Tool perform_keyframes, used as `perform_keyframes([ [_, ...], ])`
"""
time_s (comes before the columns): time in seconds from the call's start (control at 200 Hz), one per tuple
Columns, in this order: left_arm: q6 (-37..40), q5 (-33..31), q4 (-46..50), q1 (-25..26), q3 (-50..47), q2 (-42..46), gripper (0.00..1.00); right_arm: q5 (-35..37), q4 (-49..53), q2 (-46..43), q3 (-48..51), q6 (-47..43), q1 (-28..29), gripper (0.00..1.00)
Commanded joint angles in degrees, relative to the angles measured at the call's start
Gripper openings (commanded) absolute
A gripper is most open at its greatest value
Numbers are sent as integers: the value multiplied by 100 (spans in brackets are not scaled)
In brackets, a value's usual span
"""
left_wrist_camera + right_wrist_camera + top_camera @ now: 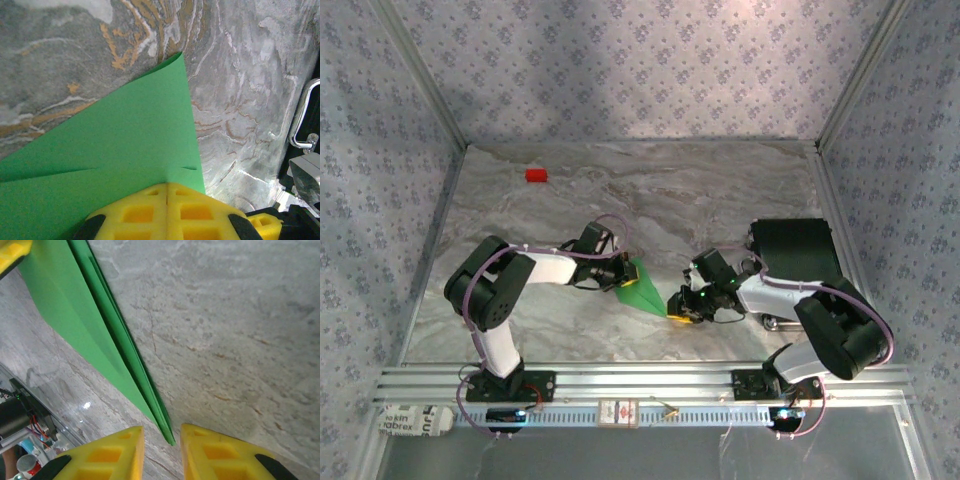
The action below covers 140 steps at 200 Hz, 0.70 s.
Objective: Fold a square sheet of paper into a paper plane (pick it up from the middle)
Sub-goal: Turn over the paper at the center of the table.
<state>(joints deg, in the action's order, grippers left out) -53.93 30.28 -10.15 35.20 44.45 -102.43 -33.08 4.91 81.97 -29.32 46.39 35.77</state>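
Near the middle of the grey marbled table (pixel 720 190), a slim, pointed paper plane (pixel 642 290) of bright green folded paper spans between the arms. The left gripper (pixel 618 272) has its yellow fingers (pixel 150 215) pressed together over the plane's wide end, apparently clamping it. The right gripper (pixel 684 306) stands slightly parted, with the plane's tip (pixel 167 432) in the gap, untouched. A small red block (pixel 536 175) sits far back.

The bench (pixel 720 190) has a grey marbled top with rusty veins. A small red block (pixel 536 175) lies at the upper left of the top view. The green paper plane (pixel 642 288) rests near the centre, and a black box (pixel 795 248) sits at the right.
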Motion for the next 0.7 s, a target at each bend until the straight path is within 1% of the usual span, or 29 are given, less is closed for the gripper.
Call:
perform_keyframes([
  [0.0, -3, -266, 440, -70, -171, -137, 1, -234, -208, 119, 52, 140, 33, 26],
  [0.53, -12, -232, 426, -64, -174, -119, 1, -285, -727, 200, 31, 236, -68, 27],
  [0.695, -23, -228, 427, -59, -158, -128, 1, -443, -1043, 450, -50, 275, -149, 27],
])
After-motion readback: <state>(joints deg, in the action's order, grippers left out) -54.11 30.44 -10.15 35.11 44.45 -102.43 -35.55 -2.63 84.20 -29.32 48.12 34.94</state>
